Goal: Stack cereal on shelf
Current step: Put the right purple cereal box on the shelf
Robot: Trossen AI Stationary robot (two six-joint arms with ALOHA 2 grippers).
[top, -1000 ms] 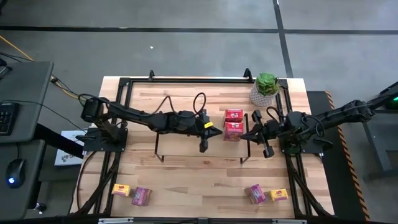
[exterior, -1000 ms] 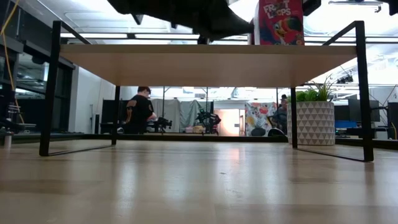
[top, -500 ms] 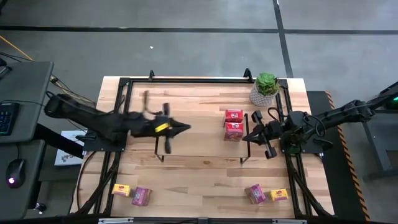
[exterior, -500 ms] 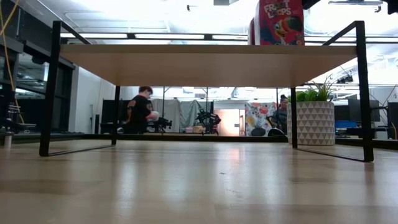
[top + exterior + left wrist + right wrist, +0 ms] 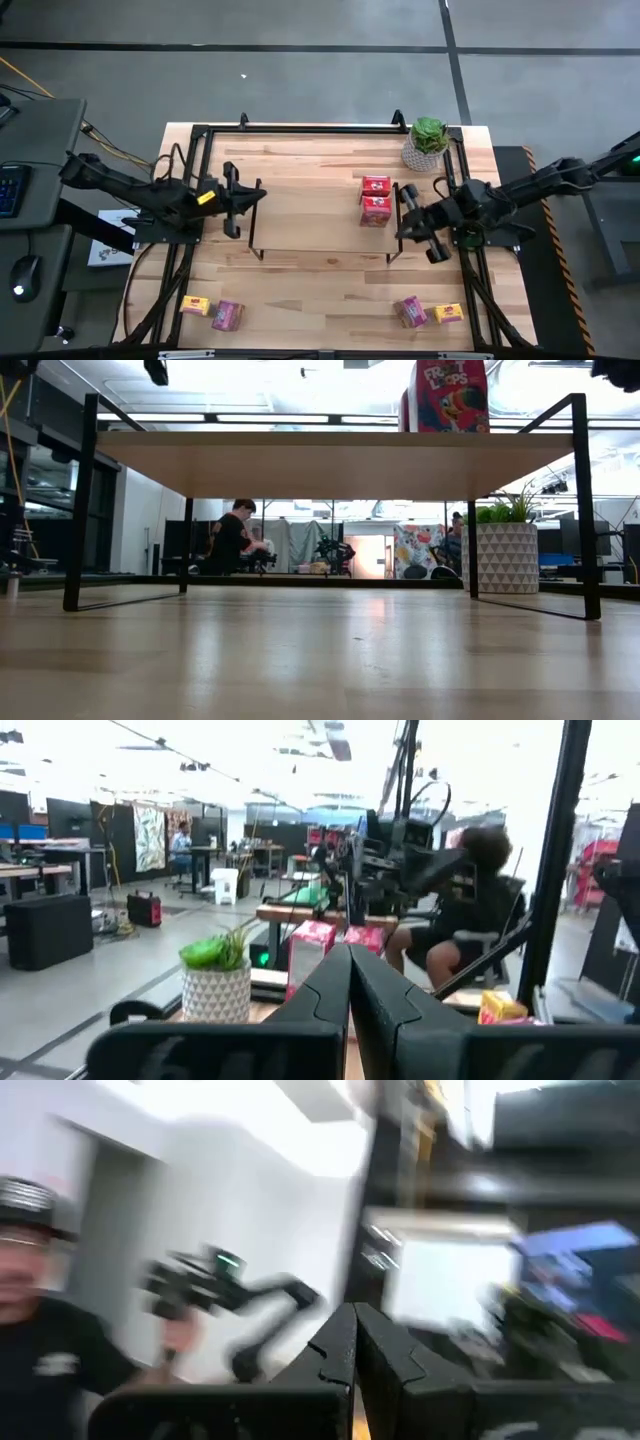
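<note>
Red cardboard cereal boxes, two, placed on low light-wood shelf. Yellow and magenta-pink boxes remaining near. Left gripper, right gripper clenched, empty.

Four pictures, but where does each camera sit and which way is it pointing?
High view: above the table, facing straight down; shows both arms, left gripper, right gripper, the shelf, two red cereal boxes.
Low view: at tabletop height, looking level under the shelf into the room; hardly any arm shows.
Left wrist view: on the left arm, looking past its shut fingers toward the plant.
Right wrist view: on the right arm, past shut fingers into the blurred room.
Shared: high and low views both show the red boxes and plant.
</note>
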